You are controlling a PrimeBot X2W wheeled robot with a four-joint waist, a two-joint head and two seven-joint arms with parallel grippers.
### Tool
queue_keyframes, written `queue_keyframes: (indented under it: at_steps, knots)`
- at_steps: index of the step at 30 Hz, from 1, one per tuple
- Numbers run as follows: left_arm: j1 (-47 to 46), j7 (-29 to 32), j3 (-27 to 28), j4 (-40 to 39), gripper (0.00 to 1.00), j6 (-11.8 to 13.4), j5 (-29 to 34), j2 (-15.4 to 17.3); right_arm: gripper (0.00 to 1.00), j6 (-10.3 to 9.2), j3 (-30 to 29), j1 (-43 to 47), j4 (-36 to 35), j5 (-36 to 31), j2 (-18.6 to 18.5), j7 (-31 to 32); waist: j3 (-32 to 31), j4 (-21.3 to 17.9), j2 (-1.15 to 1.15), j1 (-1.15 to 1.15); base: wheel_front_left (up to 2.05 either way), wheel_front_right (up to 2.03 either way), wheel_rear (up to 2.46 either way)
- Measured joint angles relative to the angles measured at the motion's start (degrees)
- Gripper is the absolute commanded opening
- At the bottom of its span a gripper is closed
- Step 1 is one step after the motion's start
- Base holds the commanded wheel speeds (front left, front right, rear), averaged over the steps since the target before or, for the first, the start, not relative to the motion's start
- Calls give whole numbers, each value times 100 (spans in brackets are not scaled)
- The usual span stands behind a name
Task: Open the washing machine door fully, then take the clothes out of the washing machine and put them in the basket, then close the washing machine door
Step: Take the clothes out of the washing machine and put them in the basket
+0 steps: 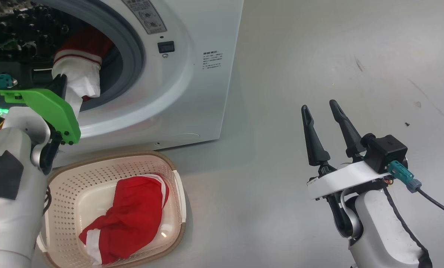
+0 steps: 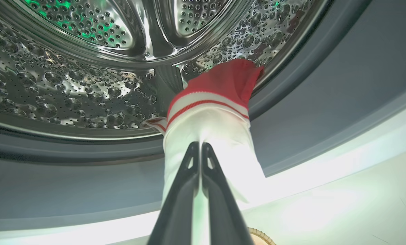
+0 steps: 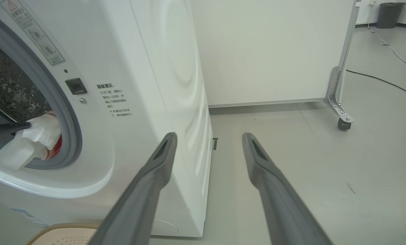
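Observation:
The washing machine (image 1: 192, 93) stands with its mouth uncovered; its door is out of view. My left gripper (image 2: 200, 145) is shut on the white end of a red and white garment (image 2: 216, 98) at the grey seal (image 2: 325, 102), in front of the steel drum (image 2: 70, 85). In the head view the same garment (image 1: 81, 70) reaches from inside the drum to my left gripper (image 1: 61, 81). Another red garment (image 1: 129, 219) lies in the cream basket (image 1: 179, 186) on the floor below. My right gripper (image 1: 320, 108) is open and holds nothing, off to the right over bare floor.
The basket sits right against the machine's front lower edge. In the right wrist view a white partition on a caster (image 3: 341, 120) stands behind the machine, with a cable (image 3: 387, 81) and a dark bin (image 3: 388, 15) beyond. Grey floor stretches right of the machine.

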Motion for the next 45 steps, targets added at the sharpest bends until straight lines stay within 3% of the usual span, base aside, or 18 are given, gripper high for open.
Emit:
queue_keyframes:
  at_steps: [45]
  knots:
    - [2209, -1510, -937, -766, 0, -1, -252, 65, 100, 143, -214, 742, 254, -4, -1, 0, -1464, 939, 0, 0, 0, 0, 0]
